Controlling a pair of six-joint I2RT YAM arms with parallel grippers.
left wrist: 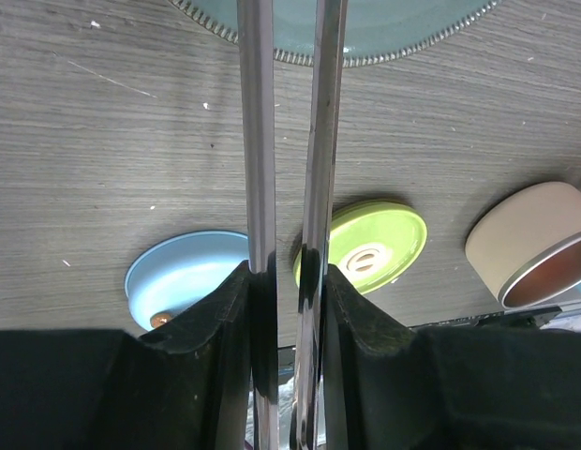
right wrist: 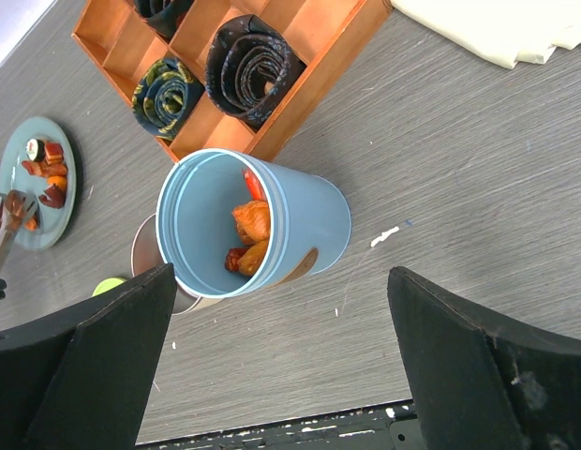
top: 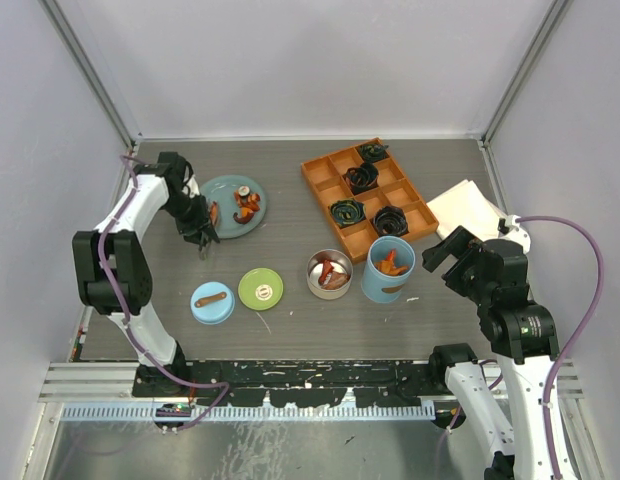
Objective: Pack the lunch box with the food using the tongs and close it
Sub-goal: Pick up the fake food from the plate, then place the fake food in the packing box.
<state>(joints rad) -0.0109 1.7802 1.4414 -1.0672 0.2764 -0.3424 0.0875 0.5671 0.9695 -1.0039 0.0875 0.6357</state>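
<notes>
With my left gripper (left wrist: 286,272) clamped on the tongs (left wrist: 257,141) by the teal plate (top: 222,190) and right gripper (top: 448,258) agape, slick tips could flick food (top: 248,203) off.

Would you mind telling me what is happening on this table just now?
The left gripper holds the tongs at the teal plate, where food chunks lie. The steel tin and the light-blue cylinder stand open with some food inside; their green lid and blue lid lie on the table. The right gripper hovers open beside the cylinder.
</notes>
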